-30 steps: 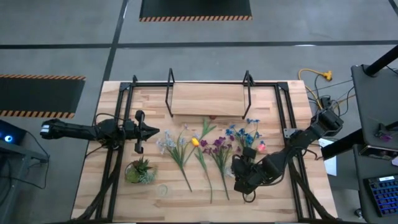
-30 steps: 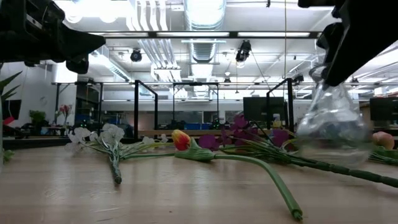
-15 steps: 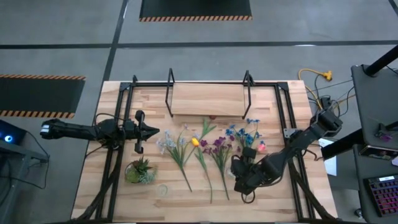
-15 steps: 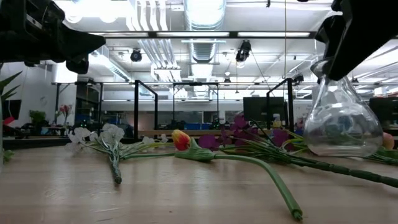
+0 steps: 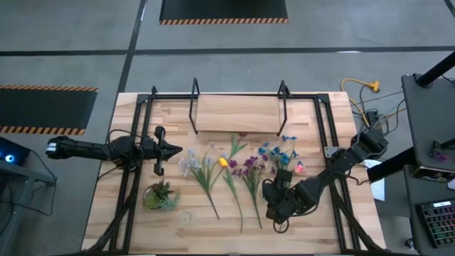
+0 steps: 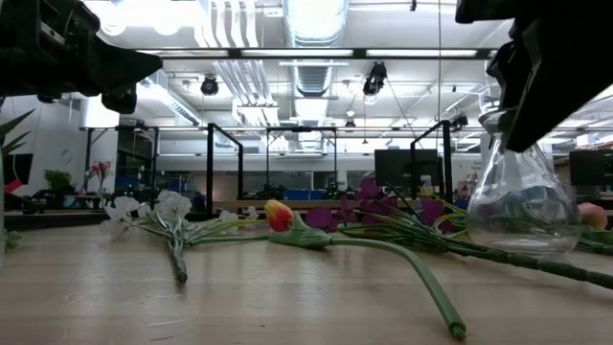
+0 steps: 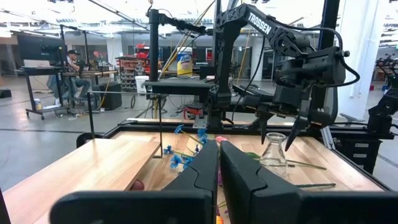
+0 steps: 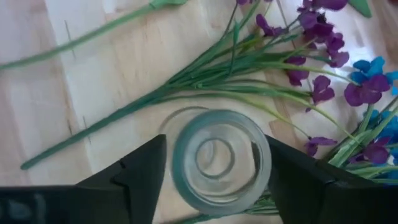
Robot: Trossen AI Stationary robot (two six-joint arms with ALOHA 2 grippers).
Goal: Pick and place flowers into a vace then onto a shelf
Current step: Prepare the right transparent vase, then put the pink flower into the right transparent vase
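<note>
Lying flowers point(image 5: 234, 171) strewn across wooden tabletop point(image 5: 313, 220)

We look straight down from overhead on the whole bench point(image 5: 106, 206), both arms reaching in from its sides. Our low camera sits at bench-top height, looking level across the flowers point(image 6: 316, 235) into the room behind. The left wrist camera looks along its own fingers point(image 7: 205, 168) across the bench to the vase point(image 7: 273, 151). The right wrist camera looks down, close above that vase's mouth.
</note>
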